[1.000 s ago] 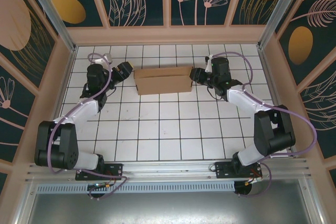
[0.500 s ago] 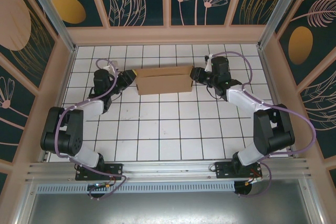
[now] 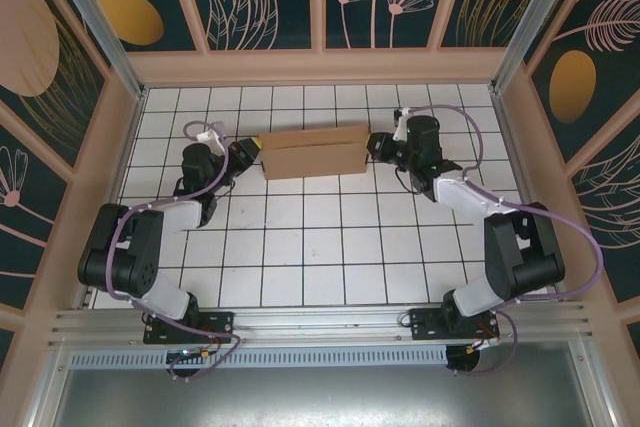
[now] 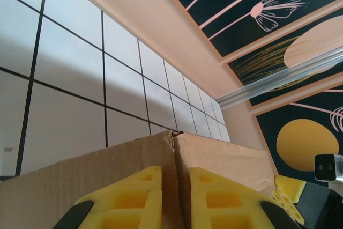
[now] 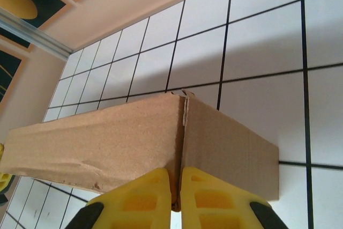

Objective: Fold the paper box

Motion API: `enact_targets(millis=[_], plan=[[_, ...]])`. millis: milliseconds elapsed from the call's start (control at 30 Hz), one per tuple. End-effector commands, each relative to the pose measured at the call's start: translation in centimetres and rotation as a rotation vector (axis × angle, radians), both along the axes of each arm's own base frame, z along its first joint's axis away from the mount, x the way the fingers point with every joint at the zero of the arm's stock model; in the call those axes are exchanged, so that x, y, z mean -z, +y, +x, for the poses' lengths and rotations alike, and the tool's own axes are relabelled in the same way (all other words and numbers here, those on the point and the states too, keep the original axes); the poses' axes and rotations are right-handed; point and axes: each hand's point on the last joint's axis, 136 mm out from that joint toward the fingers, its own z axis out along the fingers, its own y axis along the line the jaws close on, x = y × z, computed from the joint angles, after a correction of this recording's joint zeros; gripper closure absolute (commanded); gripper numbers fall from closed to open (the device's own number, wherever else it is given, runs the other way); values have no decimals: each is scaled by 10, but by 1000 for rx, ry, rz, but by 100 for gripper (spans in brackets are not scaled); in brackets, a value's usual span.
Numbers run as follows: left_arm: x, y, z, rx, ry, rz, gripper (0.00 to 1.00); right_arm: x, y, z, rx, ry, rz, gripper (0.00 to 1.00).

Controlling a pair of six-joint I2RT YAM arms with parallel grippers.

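Observation:
The paper box (image 3: 310, 152) is a brown cardboard shape lying across the far middle of the tiled table. My left gripper (image 3: 248, 150) sits at its left end and my right gripper (image 3: 375, 145) at its right end. In the left wrist view the yellow fingers (image 4: 128, 199) of my left gripper (image 4: 176, 197) are shut on a vertical corner edge of the paper box (image 4: 225, 159). The right wrist view shows the same at the other end. There my right gripper (image 5: 176, 194) pinches the corner seam of the paper box (image 5: 107, 143) between its fingers (image 5: 214, 197).
Beige walls (image 3: 310, 67) fence the white tiled table (image 3: 310, 247) on three sides, close behind the box. Both arm bases stand on the metal rail (image 3: 320, 322) at the near edge. Cables loop beside each arm.
The left gripper moved right to the box's left end and closed on its corner. The right gripper closed on the right corner. The box stayed nearly still.

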Motion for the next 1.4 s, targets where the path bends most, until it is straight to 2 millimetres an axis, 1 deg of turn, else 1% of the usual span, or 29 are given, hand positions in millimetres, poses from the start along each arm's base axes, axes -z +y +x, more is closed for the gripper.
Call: enact_targets(millis=[0, 100, 133, 267, 367, 467, 533, 600, 667, 700, 767, 800, 900, 967, 1067, 1167, 1233, 1300, 1367], plan=[[51, -9, -36, 48, 177, 59, 88, 59, -14, -38, 8, 144, -101, 88], [56, -12, -50, 53, 184, 102, 86, 56, -15, -52, 9, 87, -79, 82], [58, -10, -53, 46, 188, 116, 86, 55, -14, -56, 4, 69, -72, 81], [71, -3, -73, 15, 219, 135, 85, 54, -8, -84, -20, 2, -61, 77], [82, -4, -93, 18, 249, 148, 76, 61, -10, -103, -21, -12, -69, 69], [90, 5, -107, -11, 264, 163, 68, 68, -17, -118, -1, 0, -39, 59], [92, 11, -112, -33, 266, 186, 61, 68, -20, -126, 7, 3, -16, 56], [87, 17, -111, -62, 251, 212, 56, 65, -23, -129, 16, -8, 0, 53], [77, 22, -105, -93, 220, 223, 54, 60, -24, -127, 20, -22, -4, 51], [72, 22, -101, -103, 204, 226, 53, 60, -27, -124, 35, -14, -18, 50], [64, 21, -89, -110, 174, 243, 52, 66, -33, -112, 78, 35, -63, 48], [65, 19, -85, -105, 175, 259, 52, 72, -35, -107, 88, 69, -80, 48], [70, 11, -68, -84, 191, 267, 52, 94, -34, -94, 86, 187, -125, 49], [76, 0, -60, -46, 201, 235, 52, 105, -27, -89, 61, 241, -132, 50], [91, -14, -51, 5, 251, 211, 53, 111, -14, -85, 22, 264, -94, 56], [100, -22, -47, 27, 266, 178, 55, 120, -11, -81, 19, 282, -89, 62], [104, -32, -47, 56, 271, 158, 57, 124, -10, -76, 19, 290, -100, 65], [108, -44, -49, 93, 277, 156, 60, 126, -9, -71, 21, 293, -115, 66], [112, -49, -49, 101, 282, 163, 61, 129, -9, -63, 30, 300, -139, 67]])
